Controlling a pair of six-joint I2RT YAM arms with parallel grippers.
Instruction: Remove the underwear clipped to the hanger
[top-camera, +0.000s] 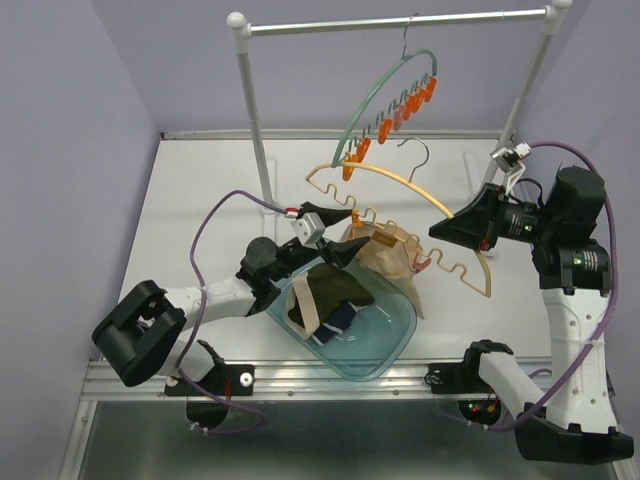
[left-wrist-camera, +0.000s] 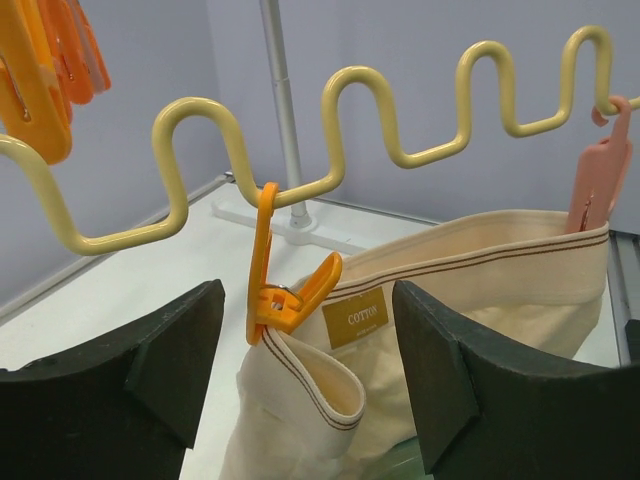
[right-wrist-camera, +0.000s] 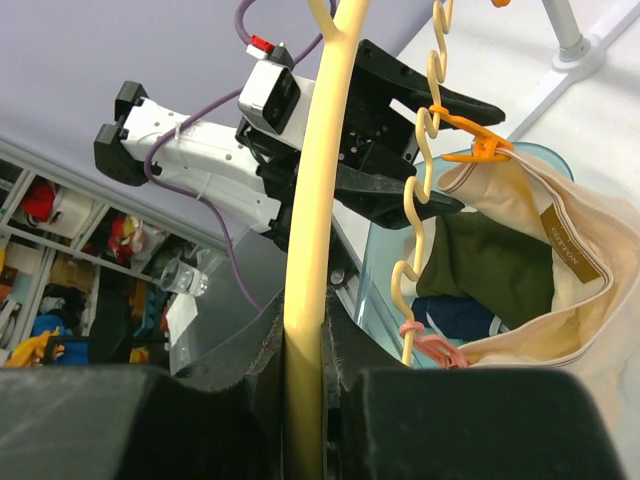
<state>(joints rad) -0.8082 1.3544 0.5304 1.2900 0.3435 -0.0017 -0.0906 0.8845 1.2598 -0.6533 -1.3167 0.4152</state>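
Observation:
My right gripper (top-camera: 445, 227) is shut on the top bar of a cream yellow hanger (top-camera: 400, 182) and holds it up over the table; the bar (right-wrist-camera: 310, 300) runs between its jaws. The pale beige underwear (top-camera: 385, 258) hangs from the hanger's wavy lower bar (left-wrist-camera: 330, 110) by an orange clip (left-wrist-camera: 275, 275) and a pink clip (left-wrist-camera: 600, 185). My left gripper (left-wrist-camera: 305, 385) is open, its jaws on either side of the orange clip and the beige waistband (left-wrist-camera: 340, 375). The dark olive underwear (top-camera: 330, 290) and the navy underwear (top-camera: 335, 325) lie in a clear blue tub (top-camera: 385, 350).
A white clothes rail (top-camera: 390, 22) stands at the back with a green hanger (top-camera: 375, 100) carrying several orange clips (top-camera: 405, 108). The rail's left post (top-camera: 255, 120) stands to the left of the yellow hanger. The tub sits at the table's near edge between the arms.

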